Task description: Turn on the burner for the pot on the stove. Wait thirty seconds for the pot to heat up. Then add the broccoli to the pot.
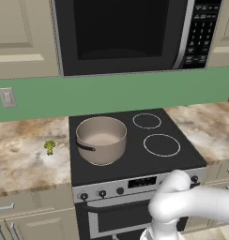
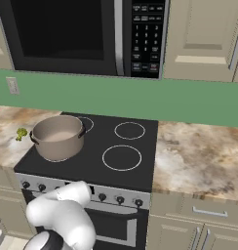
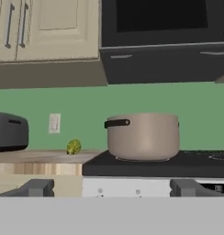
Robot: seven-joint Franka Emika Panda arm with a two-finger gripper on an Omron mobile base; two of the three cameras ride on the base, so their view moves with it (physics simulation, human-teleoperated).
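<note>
Pot [image 1: 101, 139], matte tan metal, round, straight walls, upright, sits on stove's [image 1: 135, 159] front-left ring; dark loop handle faces front-left.

Right base view: broccoli [image 2: 21, 132] on marbled worktop [image 2: 199, 156], just left of pot.

Hand view: gripper [image 3: 111, 188] spread wide, holding nothing, level w/ stove front edge; broccoli stands left of pot, well apart.

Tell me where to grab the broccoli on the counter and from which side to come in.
Grip the broccoli around its green crown, coming straight down from above. It stands alone on the counter, left of the stove and apart from the pot, with open space around it. It is tiny, so a side approach would likely scrape the counter. The gripper is open.
</note>
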